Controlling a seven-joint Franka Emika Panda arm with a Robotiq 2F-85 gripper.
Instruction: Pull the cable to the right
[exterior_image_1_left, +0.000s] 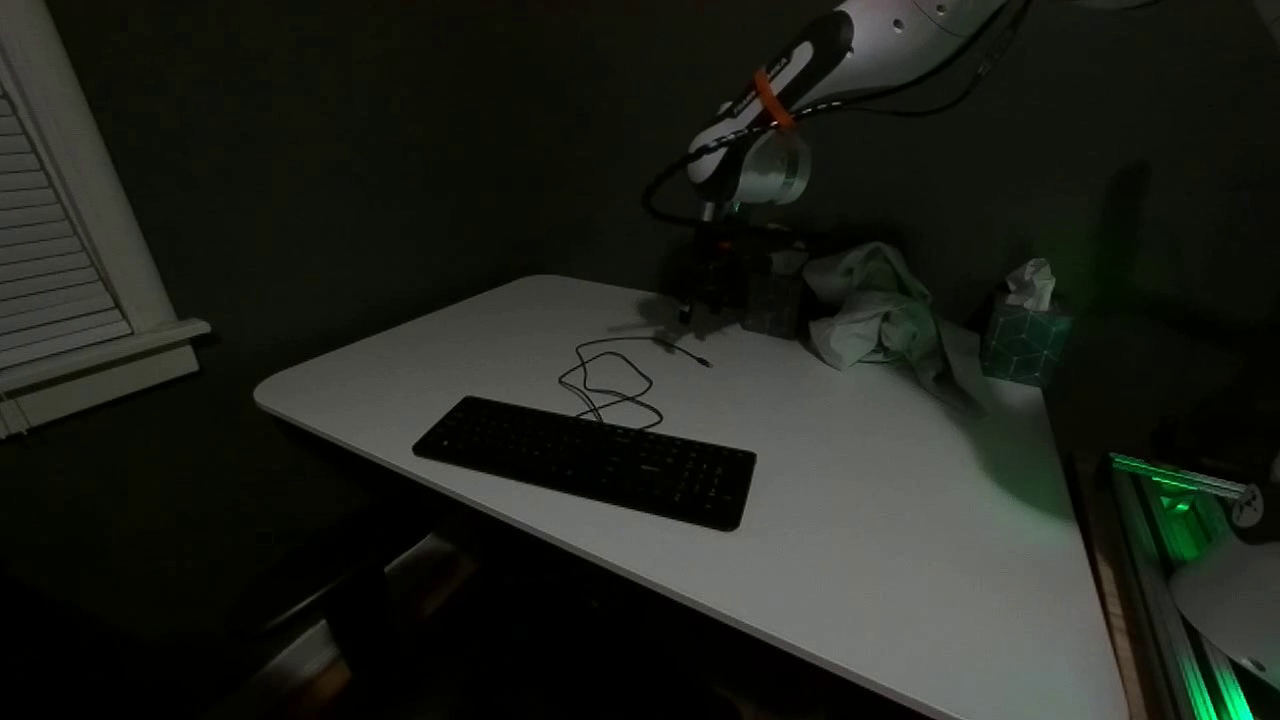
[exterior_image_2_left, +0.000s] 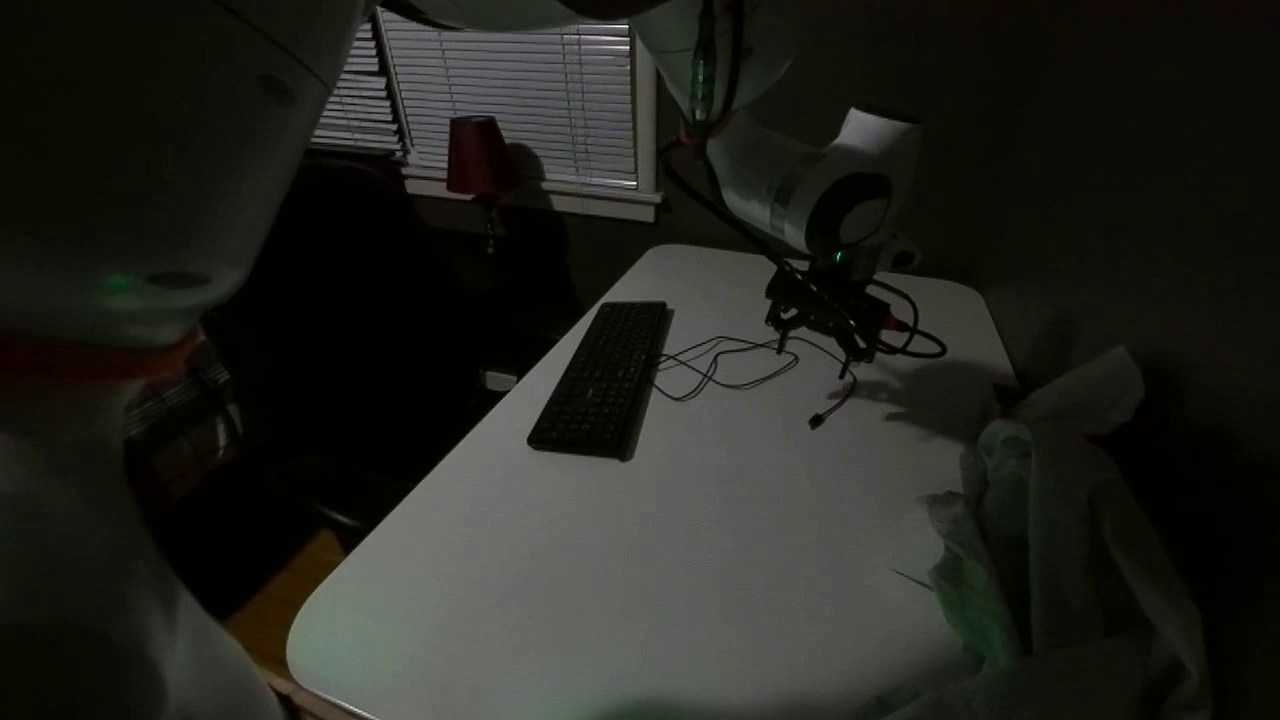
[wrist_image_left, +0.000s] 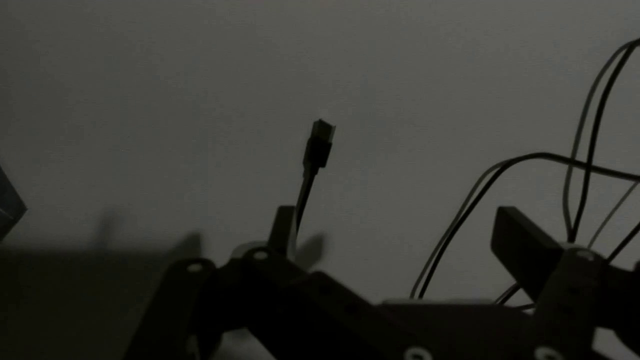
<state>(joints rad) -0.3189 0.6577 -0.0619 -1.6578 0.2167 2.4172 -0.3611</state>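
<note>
1. Beneath me spreads the white table (exterior_image_1_left: 880, 490), and on it lies the keyboard (exterior_image_1_left: 590, 460), flat and black.
2. My gripper (exterior_image_2_left: 813, 362) hangs above the table, off the keyboard's long side; my fingers (wrist_image_left: 522, 245) stand wide apart.
3. The cable (wrist_image_left: 542, 156) is a thin, dark cord, meeting the keyboard's long edge and sprawling just beside it in wavy, crossing loops.
4. Its plug (wrist_image_left: 319, 147), blocky and dark with a lighter tip, ends the cord beyond those loops, away from the keyboard; in the wrist view the cord passes close by one finger, and I cannot tell whether they touch.
</note>
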